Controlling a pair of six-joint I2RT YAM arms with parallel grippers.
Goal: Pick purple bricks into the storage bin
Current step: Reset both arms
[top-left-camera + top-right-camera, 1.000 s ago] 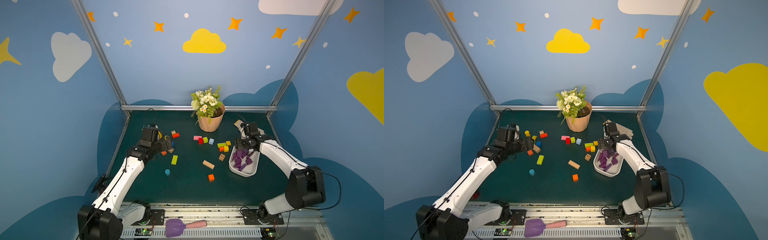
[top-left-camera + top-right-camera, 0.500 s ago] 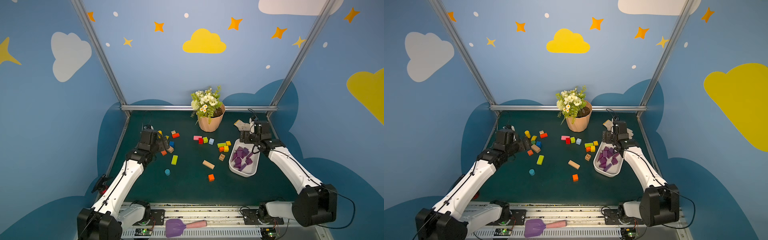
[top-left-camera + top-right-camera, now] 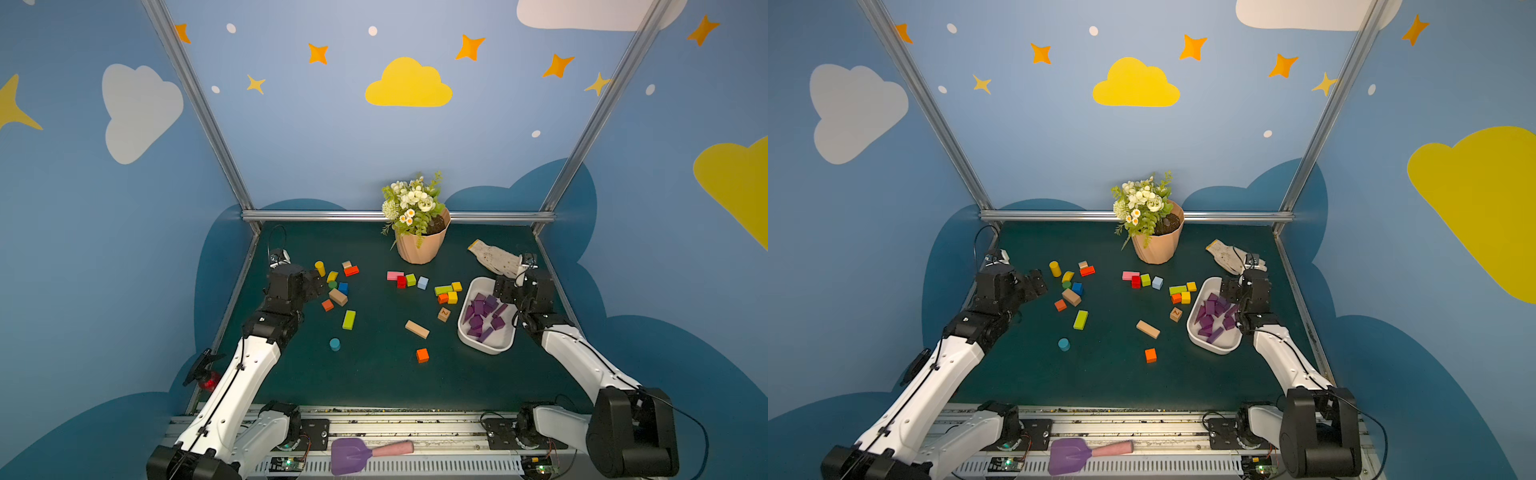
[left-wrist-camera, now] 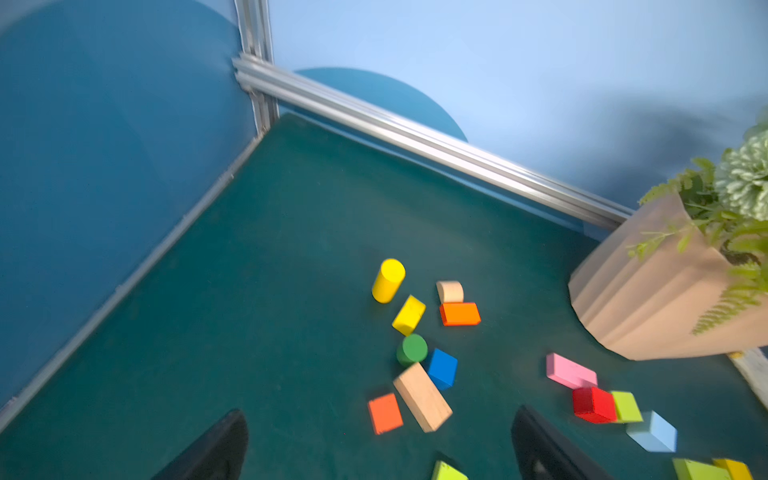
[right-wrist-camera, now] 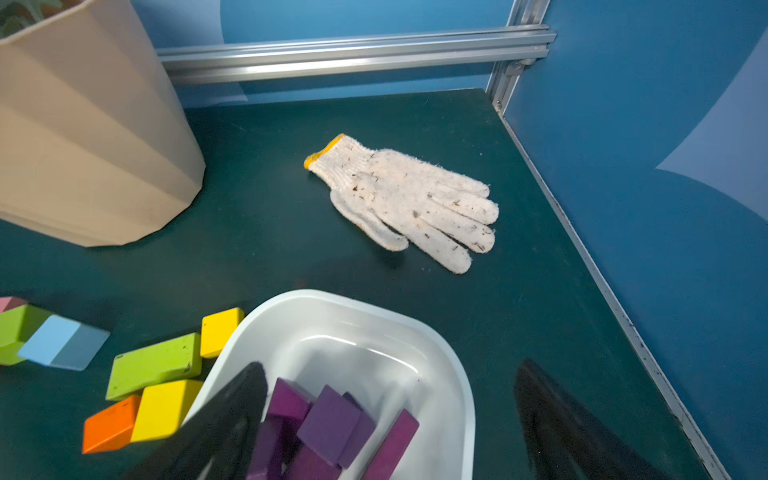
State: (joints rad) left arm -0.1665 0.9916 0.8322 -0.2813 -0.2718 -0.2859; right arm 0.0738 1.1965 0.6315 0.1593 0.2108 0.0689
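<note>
All purple bricks [image 3: 484, 313] seem to be lying heaped in the storage bin [image 3: 490, 350], just beneath the right gripper [image 3: 504, 291], which is hanging spread and empty, while the left gripper [image 4: 380, 414] is hovering agape over mixed-colour blocks [image 4: 442, 368].

"2" on tan cube [image 3: 444, 314]

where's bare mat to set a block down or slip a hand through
Bare: the wide front strip between the orange cube, teal cylinder and front rail; also the back left corner between the yellow cylinder and back rail. Crowded: the stretch between the pink block and storage bin.
</note>
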